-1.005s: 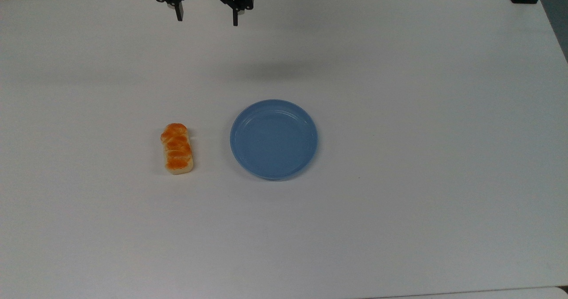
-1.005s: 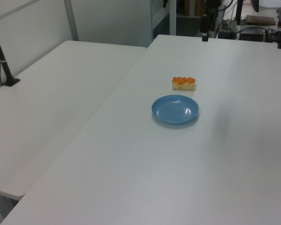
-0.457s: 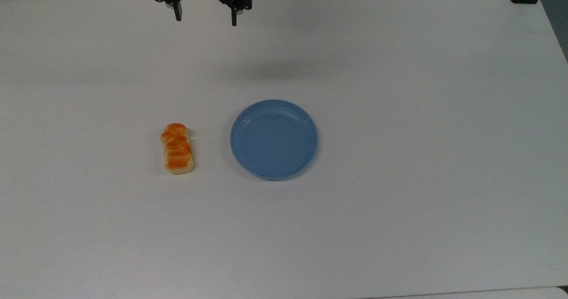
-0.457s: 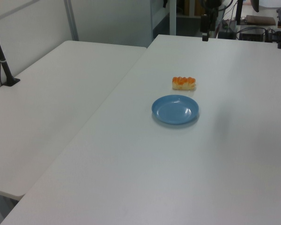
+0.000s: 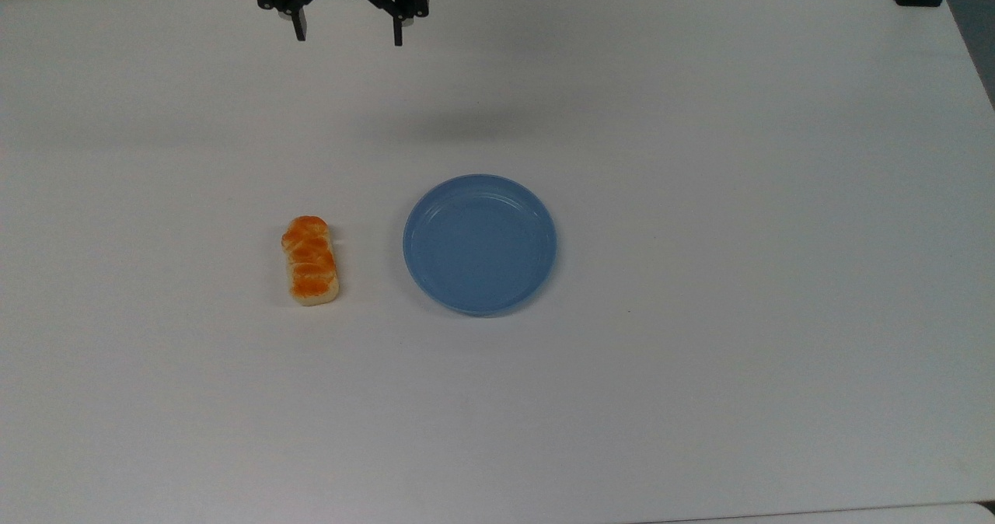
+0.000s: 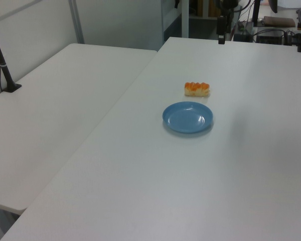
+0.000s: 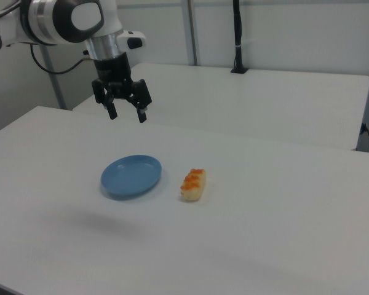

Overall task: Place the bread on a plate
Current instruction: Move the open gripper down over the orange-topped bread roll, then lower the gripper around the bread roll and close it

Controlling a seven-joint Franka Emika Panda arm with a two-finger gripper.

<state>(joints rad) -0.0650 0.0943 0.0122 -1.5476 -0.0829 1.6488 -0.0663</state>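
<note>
The bread [image 5: 311, 260] lies flat on the white surface [image 5: 699, 197], well below the hand [image 5: 347, 33] and just off to the top view's left of the plate [image 5: 480, 244], a narrow strip of bare surface between them. The plate holds nothing. The hand hangs high over the surface's far edge in the top view, pointing straight down, its two fingers [image 7: 142, 114] spread wide and holding nothing. Open surface surrounds bread and plate on every side. Since half a second ago the hand has shifted slightly toward the top view's left; bread and plate are unmoved.
</note>
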